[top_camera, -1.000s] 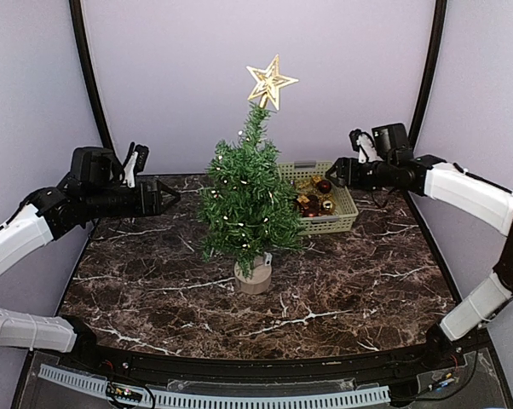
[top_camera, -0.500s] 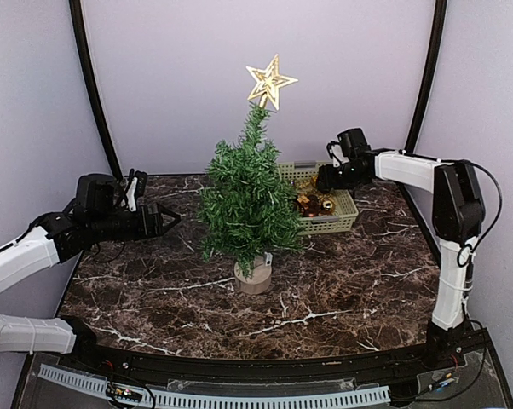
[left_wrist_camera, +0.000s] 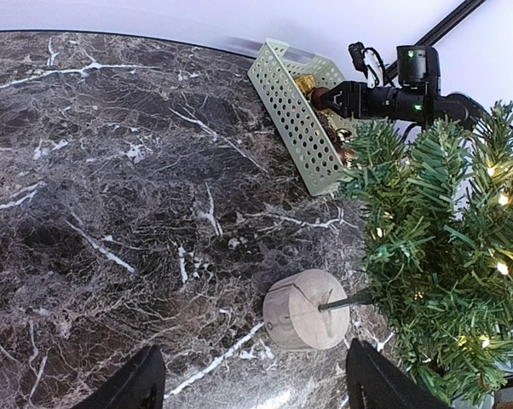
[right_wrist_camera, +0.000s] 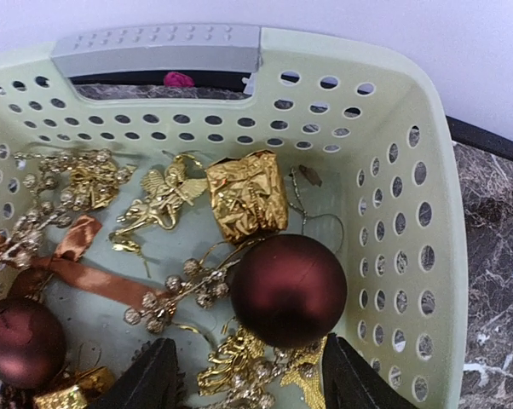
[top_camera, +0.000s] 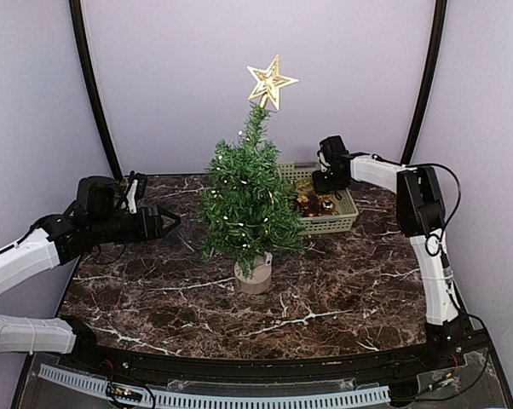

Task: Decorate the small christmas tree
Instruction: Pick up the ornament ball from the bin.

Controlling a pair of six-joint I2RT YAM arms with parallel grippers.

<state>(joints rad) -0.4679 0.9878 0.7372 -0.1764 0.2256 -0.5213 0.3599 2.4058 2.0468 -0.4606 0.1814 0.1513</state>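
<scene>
Since the ornaments [right_wrist_camera: 163, 200] lay in the basket [right_wrist_camera: 393, 213] just right of the small christmas tree [top_camera: 248, 200] standing mid-way across the table [top_camera: 350, 290], the right gripper [right_wrist_camera: 252, 379] hung over a dark red ball [right_wrist_camera: 288, 290], jaws apart and empty, while the left gripper [top_camera: 165, 221] hovered wide open off to the tree's left.

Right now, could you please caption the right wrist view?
Right end effector above a basket of maroon baubles and gold ornaments.

Pale lilac walls [top_camera: 180, 77], dark white-veined marble tabletop [top_camera: 342, 290].
</scene>
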